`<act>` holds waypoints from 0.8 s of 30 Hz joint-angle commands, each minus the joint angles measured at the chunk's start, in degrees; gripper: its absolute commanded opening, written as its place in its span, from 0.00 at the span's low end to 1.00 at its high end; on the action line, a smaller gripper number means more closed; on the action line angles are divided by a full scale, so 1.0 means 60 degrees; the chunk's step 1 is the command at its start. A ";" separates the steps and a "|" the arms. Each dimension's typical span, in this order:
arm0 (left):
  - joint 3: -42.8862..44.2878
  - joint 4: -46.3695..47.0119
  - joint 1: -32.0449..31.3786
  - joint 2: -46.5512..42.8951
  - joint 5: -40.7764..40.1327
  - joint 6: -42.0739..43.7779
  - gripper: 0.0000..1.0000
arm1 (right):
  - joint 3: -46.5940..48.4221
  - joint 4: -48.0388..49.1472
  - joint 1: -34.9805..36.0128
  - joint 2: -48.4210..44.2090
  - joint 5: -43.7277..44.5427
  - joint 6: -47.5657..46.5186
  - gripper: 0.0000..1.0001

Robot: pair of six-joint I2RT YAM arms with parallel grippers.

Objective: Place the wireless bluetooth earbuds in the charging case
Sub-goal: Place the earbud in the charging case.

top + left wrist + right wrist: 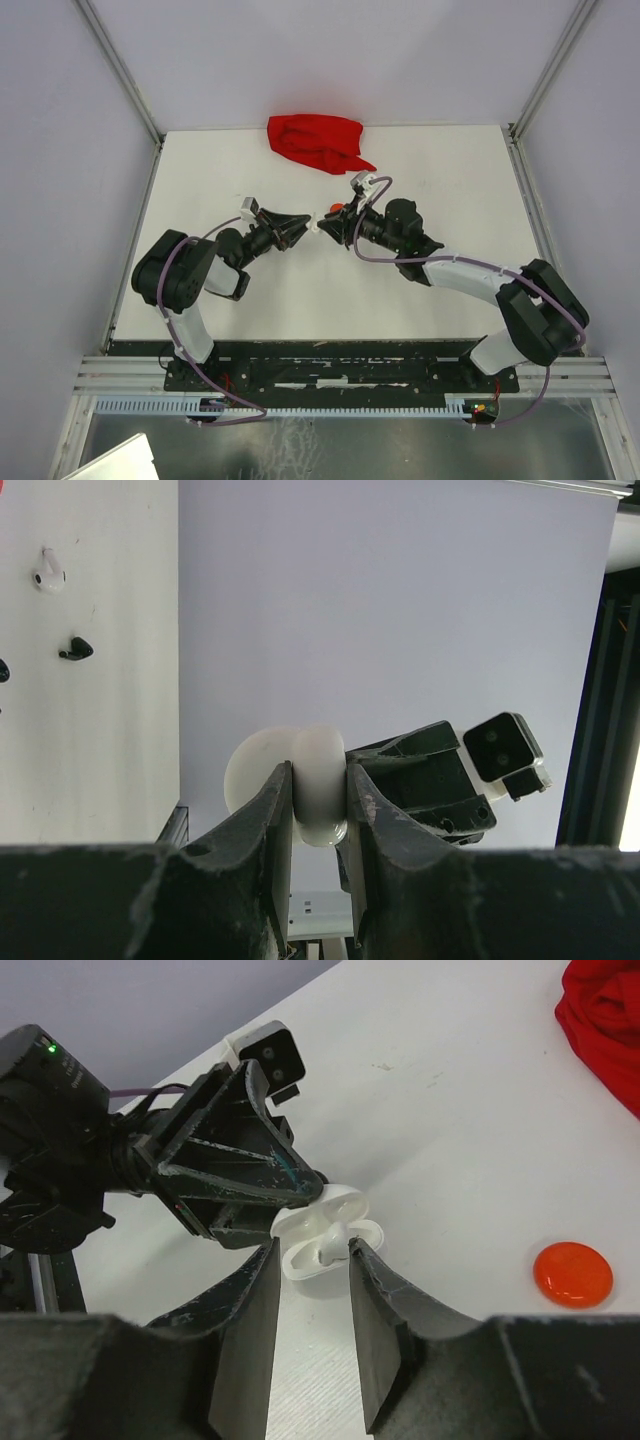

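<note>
Crumpled red cloth (318,140) at the far edge of the white table (460,190), one corner trailing toward the middle. Orange-red disc (572,1274) flat on the tabletop, near the cloth yet apart from it. Pale lilac walls (330,50) on three sides, metal posts (118,70) slanting up at the far corners. Slotted aluminium rails (120,385) along the near edge; pale grey sheet (115,460) below, at the left corner.

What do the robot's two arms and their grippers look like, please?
The left arm and the right arm have bulky black joints and white link sections, each trailed by a looping purple cable. The left gripper and the right gripper have black, wedge-shaped, scuffed fingers. Each wrist bears a small white-cased camera; a green light glows on the left arm.
</note>
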 commanded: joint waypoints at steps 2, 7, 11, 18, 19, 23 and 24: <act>0.0281 0.1845 -0.0021 0.0168 -0.0126 0.0144 0.03 | -0.0211 0.0020 0.0029 -0.1172 0.0452 -0.0204 0.48; 0.0352 0.1817 -0.0014 0.0340 0.0000 0.0297 0.03 | 0.0384 -0.2050 0.0033 -0.1746 0.2152 -0.0277 0.57; 0.0388 0.1621 -0.0013 0.0291 0.0226 0.0564 0.03 | 0.1904 -0.5314 0.0035 -0.1366 0.3539 -0.0489 0.58; 0.0336 0.0235 -0.0040 -0.0433 0.0370 0.1904 0.03 | 0.2966 -0.7015 0.0040 -0.0463 0.4032 -0.0488 0.59; 0.0322 0.0063 -0.0043 -0.0533 0.0384 0.2037 0.03 | 0.3038 -0.7066 0.0043 -0.0336 0.4024 -0.0474 0.59; 0.0280 -0.0469 -0.0065 -0.0907 0.0403 0.2393 0.03 | 0.3359 -0.7175 0.0032 0.0147 0.3695 -0.0427 0.59; 0.0271 -0.0587 -0.0072 -0.0970 0.0403 0.2461 0.03 | 0.3366 -0.7104 0.0036 0.0216 0.3629 -0.0401 0.59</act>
